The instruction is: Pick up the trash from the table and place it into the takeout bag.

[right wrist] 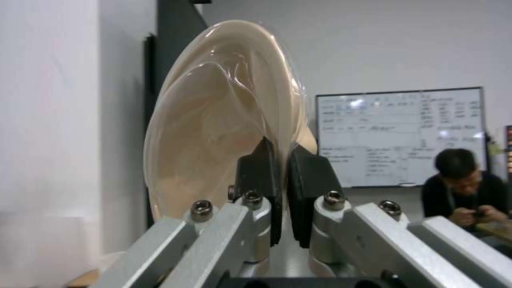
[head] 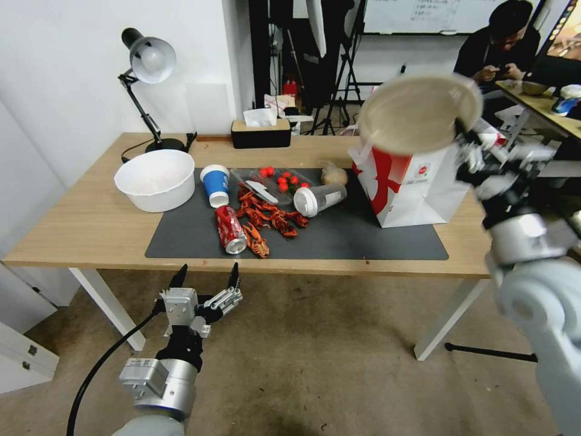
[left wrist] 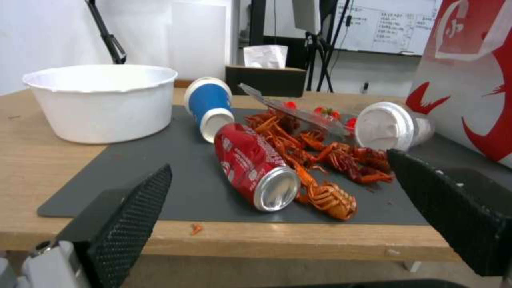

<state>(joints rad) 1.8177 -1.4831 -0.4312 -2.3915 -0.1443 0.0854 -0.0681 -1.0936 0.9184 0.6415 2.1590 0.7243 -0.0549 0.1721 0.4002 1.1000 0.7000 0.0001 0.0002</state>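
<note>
My right gripper (head: 463,130) is shut on the rim of the beige shallow bowl (head: 419,112), which it holds tilted on edge above the white and red takeout bag (head: 417,184); its pads (right wrist: 261,168) pinch the bowl (right wrist: 213,124). On the dark mat of the table (head: 78,224) lie a red soda can (head: 230,229), a blue paper cup (head: 215,183), a white-lidded grey cup (head: 318,198) on its side, and a small clear plastic bag (head: 334,174). My left gripper (head: 206,281) hangs open just in front of the table's front edge, facing the can (left wrist: 256,166).
A large white bowl (head: 156,179) stands left of the mat. Red crayfish shells (head: 269,219) and a clear tray with red tomatoes (head: 281,180) lie mid-mat. A desk lamp (head: 148,60) and tissue box (head: 260,130) stand along the back edge.
</note>
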